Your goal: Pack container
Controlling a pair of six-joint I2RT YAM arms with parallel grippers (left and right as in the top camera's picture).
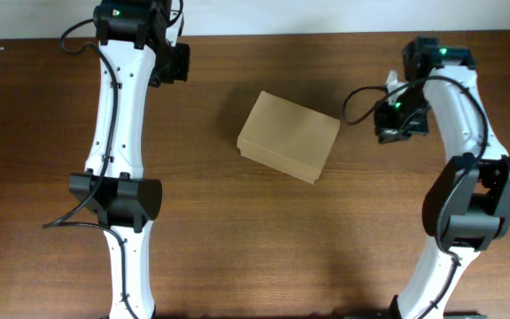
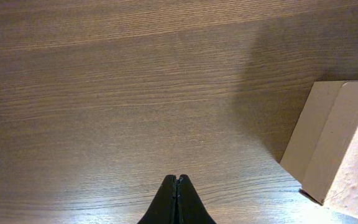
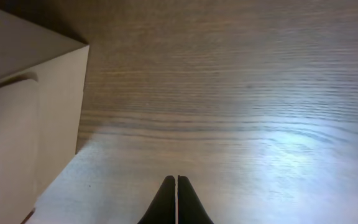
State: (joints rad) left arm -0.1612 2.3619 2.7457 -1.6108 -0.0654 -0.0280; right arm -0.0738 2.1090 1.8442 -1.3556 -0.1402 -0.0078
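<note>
The left arm [image 1: 118,106] lies stretched forward, the right arm [image 1: 472,133] folds at its elbow. The left pincer [image 2: 177,179] and the right pincer [image 3: 177,179] each have fingers pressed together, apparently holding nothing

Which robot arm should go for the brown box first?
Probably the right. The right hand, shut, hangs just beside the right edge of the box, level with it. The left hand, also shut, sits farther off, beyond the box's far-left corner. The box lies closed between them.
</note>
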